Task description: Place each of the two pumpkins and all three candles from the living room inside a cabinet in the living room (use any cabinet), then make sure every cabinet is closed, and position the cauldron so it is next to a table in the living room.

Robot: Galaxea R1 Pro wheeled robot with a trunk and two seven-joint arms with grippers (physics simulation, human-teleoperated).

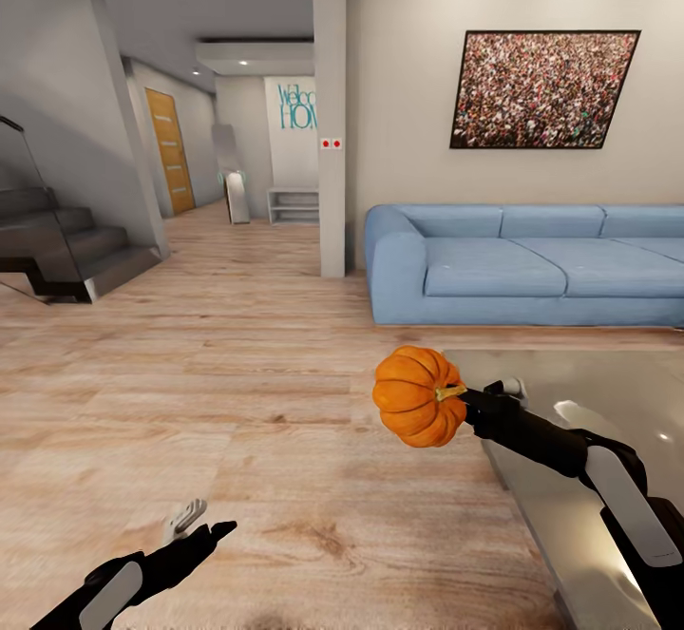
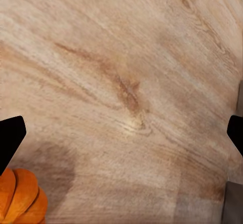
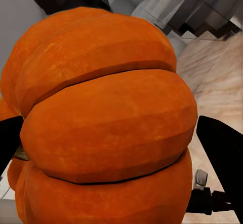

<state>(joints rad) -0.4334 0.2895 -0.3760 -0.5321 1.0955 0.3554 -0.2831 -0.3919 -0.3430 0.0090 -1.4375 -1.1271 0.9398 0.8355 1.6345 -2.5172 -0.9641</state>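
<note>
1. Head view: pumpkin held aloft by the right gripper, clenched at the stem end, over the floor just off the table corner.
2. Risk: the grip looks shallow on a round ribbed body, so a swing toward the cabinet could drop it.
3. Bright orange, deep ribs, short stem.
4. Left gripper open, holding nothing, low over the floor.

- The room was bright and evenly lit, with small ceiling spots glowing down the hallway.
- Pale glare sat on the table's glassy top.
- A soft shadow lay on the floor beside the pumpkin.
- Both wrist views looked slightly soft.
</note>
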